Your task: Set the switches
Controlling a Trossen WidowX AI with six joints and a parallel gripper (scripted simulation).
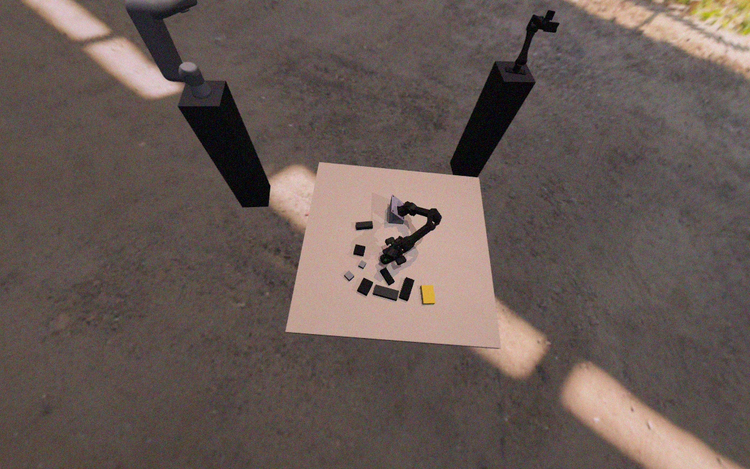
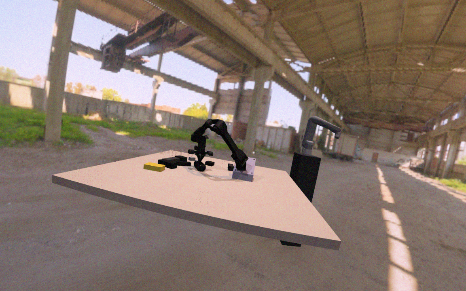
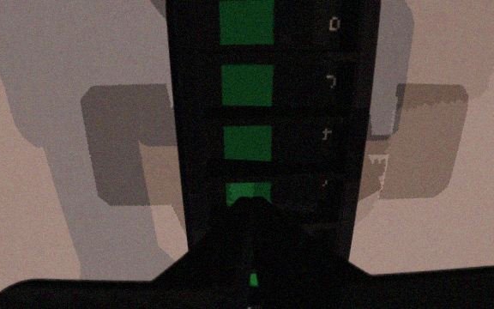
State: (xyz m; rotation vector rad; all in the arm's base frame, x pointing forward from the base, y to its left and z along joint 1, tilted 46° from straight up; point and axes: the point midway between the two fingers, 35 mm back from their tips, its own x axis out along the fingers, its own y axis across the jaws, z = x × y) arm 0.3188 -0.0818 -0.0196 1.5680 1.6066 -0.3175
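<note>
A pale beige bench point(image 1: 459, 314) is seen carrying the parts. The dark grey controller unit point(image 3: 187, 129) lies flat on it directly beneath the closed jaws, running away ahead of them. A yellow block point(image 1: 427, 294) is placed well beyond the jaws toward the front edge, beside a row of dark modules point(image 1: 385, 292). Two small grey pieces point(image 1: 348, 275) are set off to one side, and a pale base block point(image 2: 243, 176) stands on the bench behind.
</note>
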